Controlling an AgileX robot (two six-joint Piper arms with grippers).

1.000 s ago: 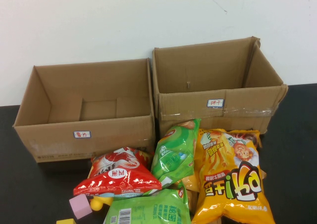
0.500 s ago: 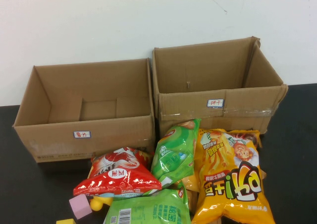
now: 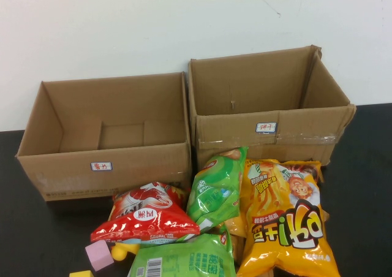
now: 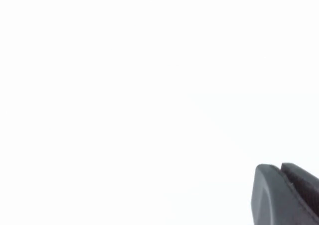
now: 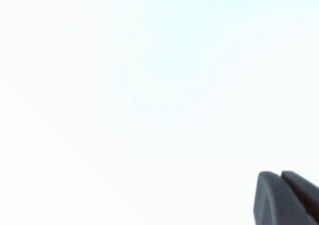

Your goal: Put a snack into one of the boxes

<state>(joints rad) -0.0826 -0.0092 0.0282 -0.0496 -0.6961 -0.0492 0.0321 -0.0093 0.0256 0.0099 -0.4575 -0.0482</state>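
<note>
Two open cardboard boxes stand at the back of the black table in the high view: a left box (image 3: 104, 166) and a right box (image 3: 269, 130), each with a small label, both showing bare insides. In front of them lie snack bags: a red bag (image 3: 147, 219), a green bag (image 3: 217, 188), a second green bag (image 3: 184, 261) at the front edge, and a big orange bag (image 3: 288, 219). Neither arm shows in the high view. My left gripper (image 4: 281, 169) is shut, facing only a blank white surface. My right gripper (image 5: 280, 175) is shut likewise, with nothing held.
A pink cube (image 3: 99, 254), a yellow ball (image 3: 119, 250) and a yellow block (image 3: 81, 273) lie at the front left beside the red bag. A white wall rises behind the boxes. Bare black tabletop (image 3: 364, 185) flanks the pile.
</note>
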